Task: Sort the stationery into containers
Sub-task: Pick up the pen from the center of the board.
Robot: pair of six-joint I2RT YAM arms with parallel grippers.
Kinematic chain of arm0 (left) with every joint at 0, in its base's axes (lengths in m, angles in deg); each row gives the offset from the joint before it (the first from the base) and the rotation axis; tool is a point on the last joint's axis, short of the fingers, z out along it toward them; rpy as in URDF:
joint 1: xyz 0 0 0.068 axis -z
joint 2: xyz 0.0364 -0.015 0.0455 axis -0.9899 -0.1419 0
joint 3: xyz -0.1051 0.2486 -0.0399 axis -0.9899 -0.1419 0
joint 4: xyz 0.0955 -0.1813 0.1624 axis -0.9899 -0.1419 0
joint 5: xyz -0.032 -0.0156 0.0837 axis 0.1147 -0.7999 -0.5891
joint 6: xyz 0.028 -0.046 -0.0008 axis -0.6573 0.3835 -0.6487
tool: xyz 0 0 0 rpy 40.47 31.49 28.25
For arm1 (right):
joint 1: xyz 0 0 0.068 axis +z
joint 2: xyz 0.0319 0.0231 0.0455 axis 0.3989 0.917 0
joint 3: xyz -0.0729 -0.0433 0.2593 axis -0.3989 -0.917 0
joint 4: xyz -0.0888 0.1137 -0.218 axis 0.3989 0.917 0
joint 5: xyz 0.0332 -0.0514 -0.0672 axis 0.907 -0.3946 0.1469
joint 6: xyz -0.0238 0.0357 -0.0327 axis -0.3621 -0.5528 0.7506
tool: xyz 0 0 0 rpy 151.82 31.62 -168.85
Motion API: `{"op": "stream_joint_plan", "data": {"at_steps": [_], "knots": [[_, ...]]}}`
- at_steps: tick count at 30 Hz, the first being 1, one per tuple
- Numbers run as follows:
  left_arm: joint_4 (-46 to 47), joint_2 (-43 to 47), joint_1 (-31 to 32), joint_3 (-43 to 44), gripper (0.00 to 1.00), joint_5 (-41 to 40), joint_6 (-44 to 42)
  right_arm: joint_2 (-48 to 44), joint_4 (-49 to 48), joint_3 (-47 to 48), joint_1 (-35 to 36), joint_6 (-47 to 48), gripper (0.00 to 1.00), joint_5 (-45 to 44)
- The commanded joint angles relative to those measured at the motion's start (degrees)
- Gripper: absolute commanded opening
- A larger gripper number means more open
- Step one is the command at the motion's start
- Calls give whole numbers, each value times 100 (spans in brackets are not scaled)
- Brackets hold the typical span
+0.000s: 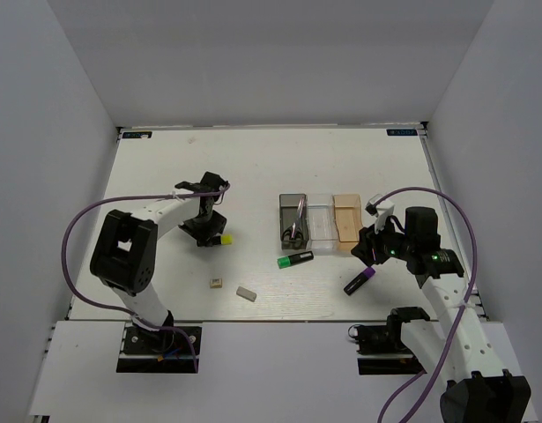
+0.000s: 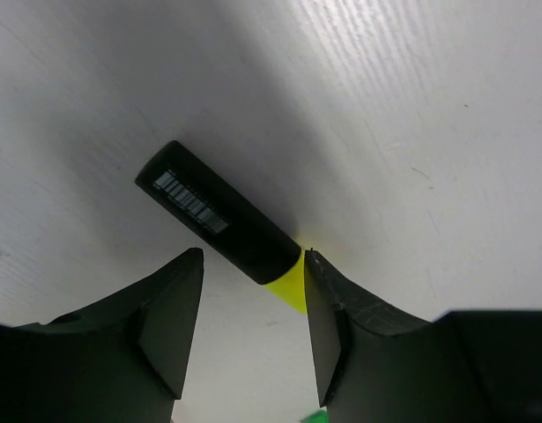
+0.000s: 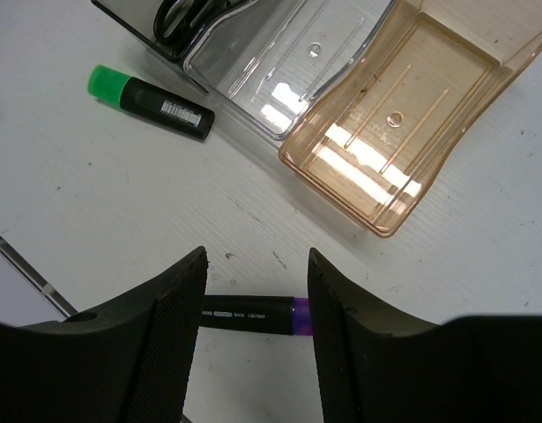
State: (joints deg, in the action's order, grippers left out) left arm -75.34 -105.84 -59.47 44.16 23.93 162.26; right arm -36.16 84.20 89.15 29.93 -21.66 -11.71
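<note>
Both hands are held spread over the bench (image 1: 253, 167), seemingly for grasping: the left hand (image 2: 253, 295) is set low astride the yellow highlighter (image 2: 219, 216), the right hand (image 3: 256, 273) higher up near the purple highlighter (image 3: 253, 315). Scissors (image 1: 296, 225) are lodged in the grey bin (image 1: 283, 220); the green highlighter (image 1: 295, 259), beige eraser (image 1: 217, 283) and grey eraser (image 1: 245, 293) are left loose.

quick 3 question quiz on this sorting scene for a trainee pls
1. True or false: the scissors lie inside the dark grey bin.
2. Which highlighter is the open right gripper nearest to? A green, B purple, C yellow.
3. How many erasers lie loose on the table?
Key: 1 true. 2 B, the purple highlighter. 3 two: the beige eraser and the grey eraser.
</note>
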Motion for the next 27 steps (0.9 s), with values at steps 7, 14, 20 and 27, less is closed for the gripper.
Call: {"op": "stream_joint_plan", "data": {"at_steps": [7, 14, 20, 27], "knots": [[-235, -33, -207, -298, 57, -158, 602, -93, -8, 164, 18, -16, 53, 25], [-218, -366, -277, -158, 43, -70, 426, -136, -8, 156, 9, -33, 53, -1], [20, -280, -181, -53, 12, 107, -249, -137, -8, 156, 0, -33, 77, 16], [388, 415, 768, 835, 0, -456, -1944, -154, 9, 173, 18, -24, 61, 60]]}}
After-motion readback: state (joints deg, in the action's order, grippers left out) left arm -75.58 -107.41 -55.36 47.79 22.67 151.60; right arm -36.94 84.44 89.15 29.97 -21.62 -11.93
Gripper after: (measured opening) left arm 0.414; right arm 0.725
